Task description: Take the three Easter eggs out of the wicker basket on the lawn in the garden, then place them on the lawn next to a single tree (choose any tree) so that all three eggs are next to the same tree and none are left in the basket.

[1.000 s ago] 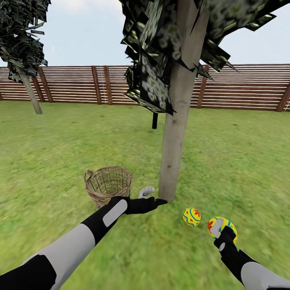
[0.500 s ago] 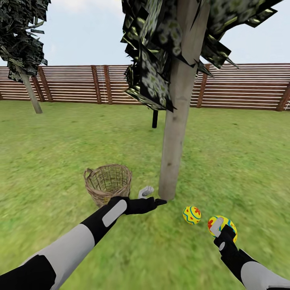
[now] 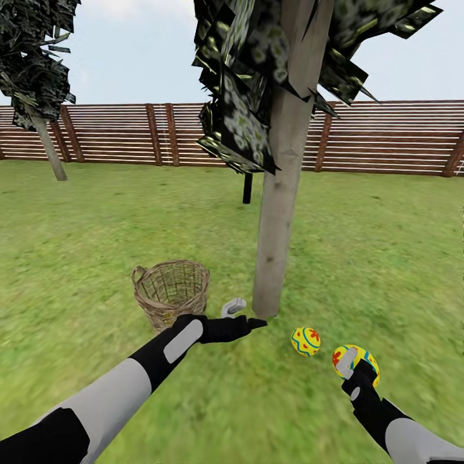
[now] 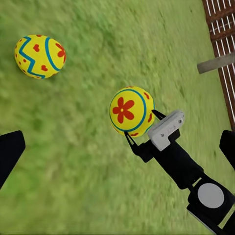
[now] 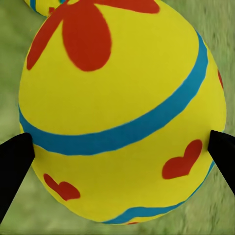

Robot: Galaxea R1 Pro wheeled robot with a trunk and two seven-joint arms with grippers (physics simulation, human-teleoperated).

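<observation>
At tree (image 3: 278,212) foot, 5 o'clock: right gripper (image 3: 354,368) clamps an Easter egg (image 3: 356,359) between its jaws; left gripper (image 3: 240,314) gapes, empty

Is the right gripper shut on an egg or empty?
Shut on an egg: the right gripper has a black finger at each side of it.

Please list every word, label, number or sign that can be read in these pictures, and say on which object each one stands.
There is no readable text in any view.
The Easter egg held in the right gripper carries only painted red flowers, hearts and blue bands.
The second Easter egg on the lawn has the same kind of pattern, no letters.
The wicker basket, tree trunk and fence are unmarked.
</observation>
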